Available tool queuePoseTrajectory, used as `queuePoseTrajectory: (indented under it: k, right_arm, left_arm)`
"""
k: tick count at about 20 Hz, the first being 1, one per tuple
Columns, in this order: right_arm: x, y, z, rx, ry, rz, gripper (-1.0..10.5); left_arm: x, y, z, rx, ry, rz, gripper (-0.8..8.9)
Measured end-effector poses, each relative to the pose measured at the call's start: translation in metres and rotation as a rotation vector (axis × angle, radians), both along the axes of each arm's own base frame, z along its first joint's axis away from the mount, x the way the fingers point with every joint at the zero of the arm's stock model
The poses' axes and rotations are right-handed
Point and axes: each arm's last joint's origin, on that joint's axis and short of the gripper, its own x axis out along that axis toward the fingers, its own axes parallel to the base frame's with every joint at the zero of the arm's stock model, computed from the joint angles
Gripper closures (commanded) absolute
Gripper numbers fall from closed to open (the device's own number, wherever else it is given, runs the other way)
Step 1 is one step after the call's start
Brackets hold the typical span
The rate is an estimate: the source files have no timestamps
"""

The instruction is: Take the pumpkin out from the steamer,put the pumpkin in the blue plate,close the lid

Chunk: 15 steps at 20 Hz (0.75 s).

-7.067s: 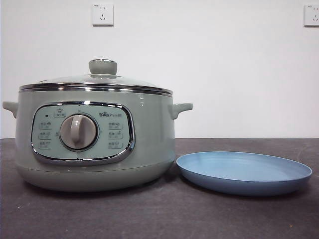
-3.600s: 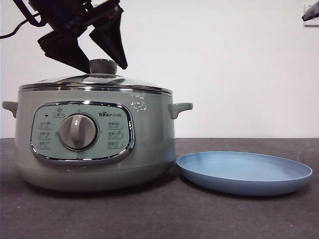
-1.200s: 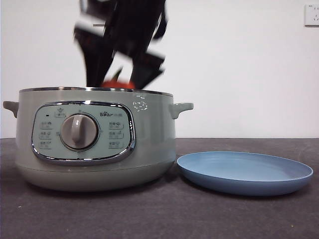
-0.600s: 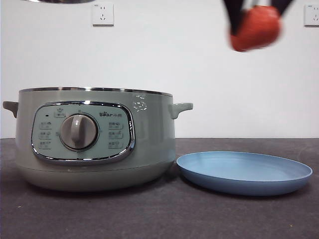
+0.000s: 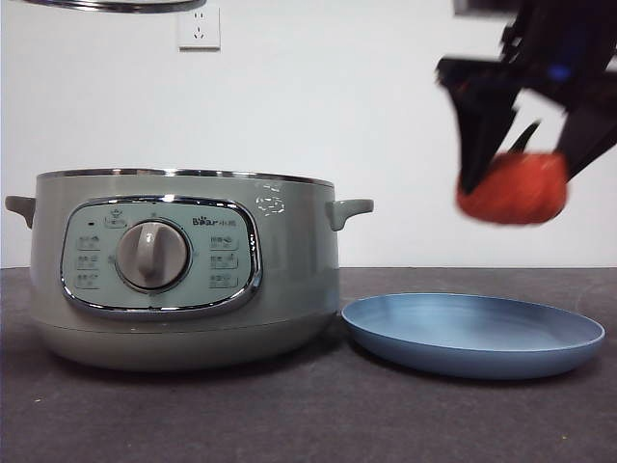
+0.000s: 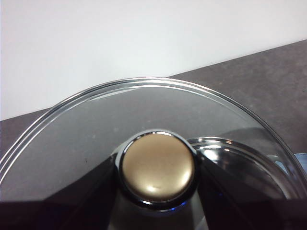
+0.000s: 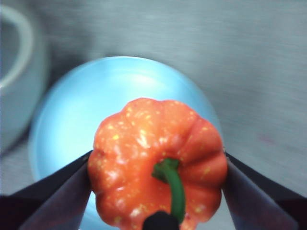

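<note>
My right gripper (image 5: 521, 188) is shut on the orange-red pumpkin (image 5: 513, 189), holding it in the air above the blue plate (image 5: 472, 333). In the right wrist view the pumpkin (image 7: 158, 165) with its green stem sits between both jaws, over the blue plate (image 7: 72, 120). The sage-green steamer (image 5: 183, 270) stands open on the left of the table. My left gripper (image 6: 156, 167) is shut on the knob of the glass lid (image 6: 86, 139), held high; only the lid's chrome rim (image 5: 116, 5) shows at the top of the front view.
The steamer's side handle (image 5: 349, 209) points toward the plate, with a narrow gap between cooker and plate. A white wall with sockets (image 5: 199, 27) stands behind. The steamer's rim (image 7: 17, 52) shows beside the plate in the right wrist view.
The right gripper has come down and slightly right with the pumpkin, now lower over the blue plate. The lid stays held high at the top left.
</note>
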Motion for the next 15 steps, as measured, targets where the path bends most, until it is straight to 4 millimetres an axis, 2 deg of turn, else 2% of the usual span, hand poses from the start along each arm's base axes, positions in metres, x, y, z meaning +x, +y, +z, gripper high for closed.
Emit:
queuePoseTrajectory:
  k: [3,9,11,14,15]
  right_arm:
    - [0.013,0.01,-0.02,0.039,0.024,0.039,9.4]
    - [0.036,0.023,-0.067,-0.011,0.136,0.063,9.3]
    - [0.041,0.026,-0.081,-0.03,0.172,0.062,7.5]
    - [0.042,0.027,-0.082,-0.027,0.165,0.061,4.0]
    - [0.042,0.027,-0.082,-0.027,0.165,0.061,3.4]
  left_arm:
    - [0.004,-0.002,-0.002,0.006,0.012,0.0,8.2]
    - [0.007,-0.004,-0.004,0.012,0.023,0.0,8.2]
    - [0.007,-0.004,-0.004,0.012,0.023,0.0,8.2]
    - [0.007,-0.004,-0.004,0.012,0.022,0.0,8.2]
    - [0.007,-0.004,-0.004,0.012,0.023,0.0,8.2]
